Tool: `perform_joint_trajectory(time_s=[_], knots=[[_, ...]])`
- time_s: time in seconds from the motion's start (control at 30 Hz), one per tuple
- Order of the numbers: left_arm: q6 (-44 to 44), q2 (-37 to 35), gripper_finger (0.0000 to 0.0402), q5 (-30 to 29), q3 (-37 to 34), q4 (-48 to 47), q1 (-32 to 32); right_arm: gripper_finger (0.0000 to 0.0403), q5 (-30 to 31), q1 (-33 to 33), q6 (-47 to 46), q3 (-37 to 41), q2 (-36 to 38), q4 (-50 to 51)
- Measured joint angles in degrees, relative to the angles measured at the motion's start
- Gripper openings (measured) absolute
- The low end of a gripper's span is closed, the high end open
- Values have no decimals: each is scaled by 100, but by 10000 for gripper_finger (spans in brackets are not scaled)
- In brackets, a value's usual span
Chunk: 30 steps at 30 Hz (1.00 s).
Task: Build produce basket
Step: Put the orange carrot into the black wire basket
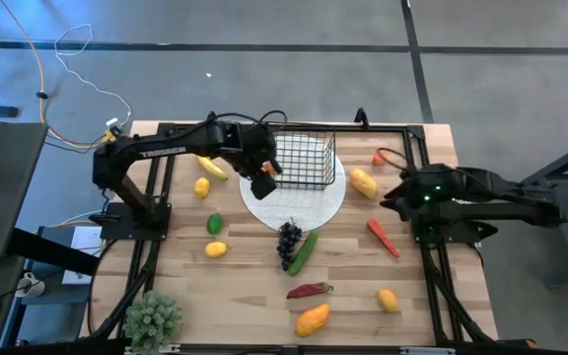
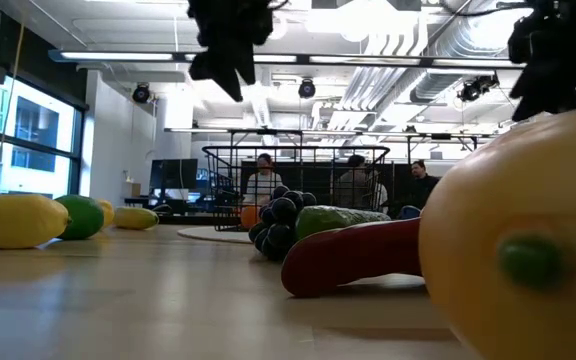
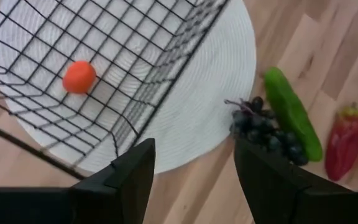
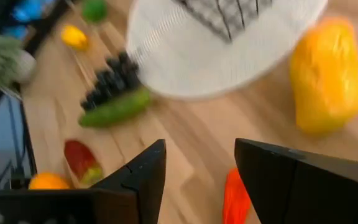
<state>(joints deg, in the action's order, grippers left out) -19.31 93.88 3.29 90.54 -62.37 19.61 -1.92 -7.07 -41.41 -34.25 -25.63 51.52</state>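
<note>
The black wire basket (image 1: 307, 158) stands on the round white plate (image 1: 309, 205) at the table's far middle. A small orange-red tomato (image 3: 79, 76) lies inside the basket (image 3: 104, 62). My left gripper (image 1: 264, 181) is open and empty, in the air above the plate's left edge beside the basket's near left corner; the left wrist view shows its fingers apart (image 3: 194, 174). My right gripper (image 1: 388, 202) is open and empty, near a yellow-orange fruit (image 1: 363, 181) and an orange-red chilli (image 1: 383, 237). Dark grapes (image 1: 289, 242) and the green cucumber (image 1: 304, 252) lie just near of the plate.
A banana (image 1: 211, 168), a lemon (image 1: 202, 186), a lime (image 1: 214, 224) and another lemon (image 1: 215, 249) lie left of the plate. A red pepper (image 1: 309, 290), an orange mango (image 1: 312, 319) and a lemon (image 1: 389, 299) lie near the front. A potted plant (image 1: 153, 318) stands at the near left corner.
</note>
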Motion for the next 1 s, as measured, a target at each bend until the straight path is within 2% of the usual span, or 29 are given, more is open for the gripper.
perform_joint_trajectory(time_s=[0.2,0.33,0.7,1.0], knots=[[-278,-146,209,-356,-7,-101,-396,173,-534,43,-543,-56,-890,283],[-420,-146,209,-397,-163,-69,-619,173,-568,269,-982,-56,-1299,353],[-458,-317,209,-197,-1027,-112,-740,173,-166,1191,-2033,-56,-2327,353],[-353,-879,209,-231,-1298,-186,-740,173,-13,1789,-2946,-56,-3324,272]])
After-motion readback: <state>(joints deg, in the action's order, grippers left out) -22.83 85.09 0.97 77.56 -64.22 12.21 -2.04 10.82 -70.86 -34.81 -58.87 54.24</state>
